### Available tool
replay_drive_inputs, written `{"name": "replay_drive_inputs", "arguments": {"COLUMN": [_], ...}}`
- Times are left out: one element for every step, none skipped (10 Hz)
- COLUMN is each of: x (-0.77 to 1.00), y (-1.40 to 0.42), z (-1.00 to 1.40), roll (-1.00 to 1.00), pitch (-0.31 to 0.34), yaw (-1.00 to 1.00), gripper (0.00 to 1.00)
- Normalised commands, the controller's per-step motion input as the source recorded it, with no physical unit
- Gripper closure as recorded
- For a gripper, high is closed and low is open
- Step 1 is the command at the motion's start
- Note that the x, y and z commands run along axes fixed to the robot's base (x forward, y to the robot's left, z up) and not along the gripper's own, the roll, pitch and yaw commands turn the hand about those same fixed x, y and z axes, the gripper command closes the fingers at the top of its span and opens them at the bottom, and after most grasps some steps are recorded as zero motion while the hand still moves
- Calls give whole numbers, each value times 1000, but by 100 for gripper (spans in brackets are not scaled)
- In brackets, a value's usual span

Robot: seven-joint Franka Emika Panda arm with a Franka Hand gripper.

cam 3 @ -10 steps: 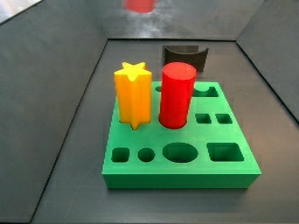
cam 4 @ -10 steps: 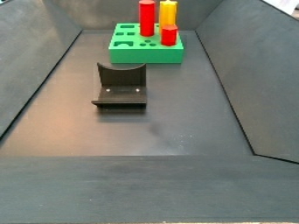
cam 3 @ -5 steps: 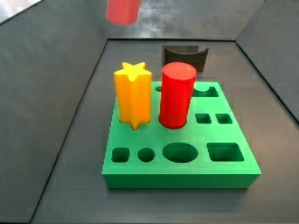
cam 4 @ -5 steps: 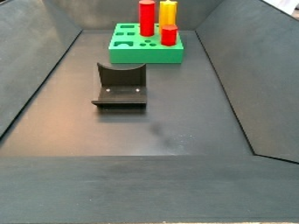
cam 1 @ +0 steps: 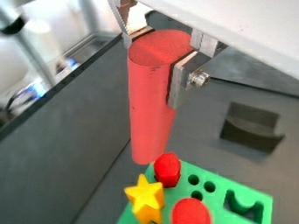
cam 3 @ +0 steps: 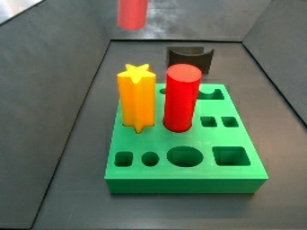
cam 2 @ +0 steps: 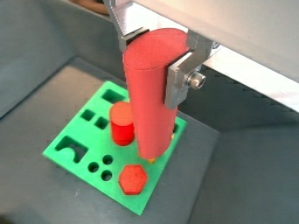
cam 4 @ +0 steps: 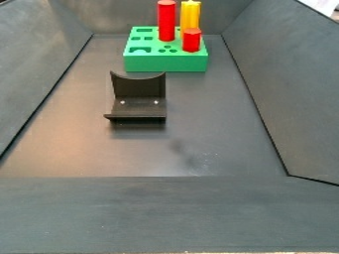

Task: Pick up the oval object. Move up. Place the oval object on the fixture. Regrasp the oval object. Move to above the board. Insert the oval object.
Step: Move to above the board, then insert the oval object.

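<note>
1. The tool [cam 1: 158,54] is clamped on the oval peg [cam 1: 152,101], its silver fingers [cam 1: 184,77] pressing on opposite sides near the top end, so most of the peg hangs free below.
2. In both wrist views the peg hangs upright in the air above the green board [cam 2: 82,133]. In a side view its lower end [cam 3: 132,13] shows at the frame's top edge, well clear of the board [cam 3: 186,175].
3. The peg looks matte and grainy, probably light foam. A firm squeeze could mark it, but a loose one could let it slide or swing between the pads.
4. Holding near the top leaves the lower end free for entering a hole, though a small tilt at the grip means a larger offset at the tip.
5. The black fixture [cam 4: 135,97] stands empty on the floor, apart from the board [cam 4: 166,60].
6. The yellow star peg [cam 3: 136,97] and red cylinder [cam 3: 181,97] stand tall in the board and crowd any descent.
</note>
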Motion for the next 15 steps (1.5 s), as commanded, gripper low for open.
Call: {"name": "replay_drive_inputs", "arguments": {"x": [-42,-39,-33,23,146,280,426,331,311,294,194,86,91,111,86], "y": [9,8,5,0,-174,-457,-486,-511,-477,-380,-314,-229,-206,-191,-249], "z": [-2,-5,-1,0,-3,0,0,0,0,0,-31,-43,-74,-103,-229], "roll": [-17,9,18,0,61,129,111,114,83,71,64,33,26,21,20], "pitch": [-343,-223,-161,0,23,16,0,0,-27,-31,-73,-69,-84,-97,-117], "yaw": [954,515,318,0,0,-43,-174,-317,-503,-603,-714,-831,-834,-826,-780], "gripper": [100,100,100,100,100,100,100,100,100,100,100,100,100,100,100]}}
